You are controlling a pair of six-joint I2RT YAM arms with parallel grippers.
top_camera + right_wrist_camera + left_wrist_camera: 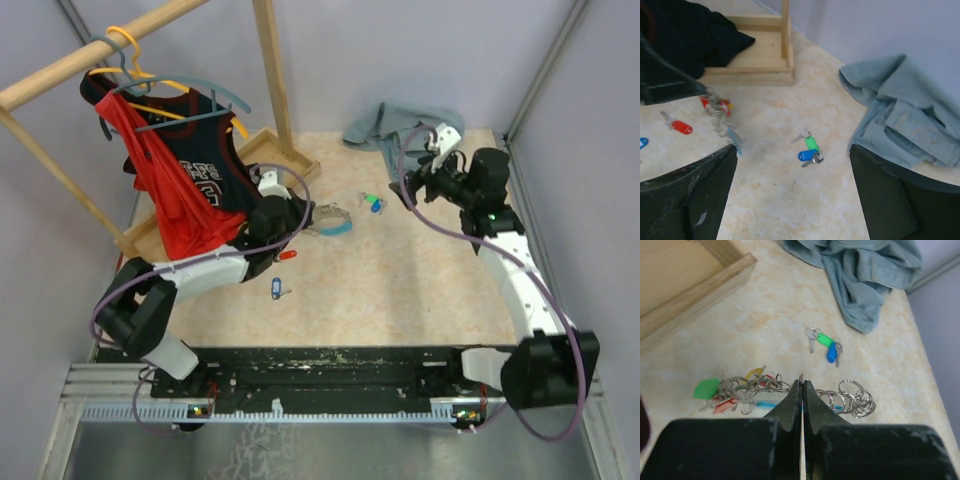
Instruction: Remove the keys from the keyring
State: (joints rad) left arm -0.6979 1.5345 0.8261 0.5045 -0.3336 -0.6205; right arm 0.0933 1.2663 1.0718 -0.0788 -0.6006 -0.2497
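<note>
My left gripper [802,382] is shut on one ring of the keyring [855,397], a chain of silvery loops. A bunch of keys [735,390] with green, red, yellow and light blue tags hangs from it on the left. From above, the bunch [330,220] sits just right of the left gripper [303,215]. Two loose keys with a green and a blue tag [810,149] lie on the table between the wide open fingers of my right gripper [792,150], well below it. They also show as the loose pair [374,203]. The right gripper [420,185] holds nothing.
A red-tagged key [287,254] and a blue-tagged key [277,290] lie loose near the left arm. Grey-blue jeans [395,125] are crumpled at the back. A wooden clothes rack [270,70] with hangers and a jersey [185,180] stands at the back left.
</note>
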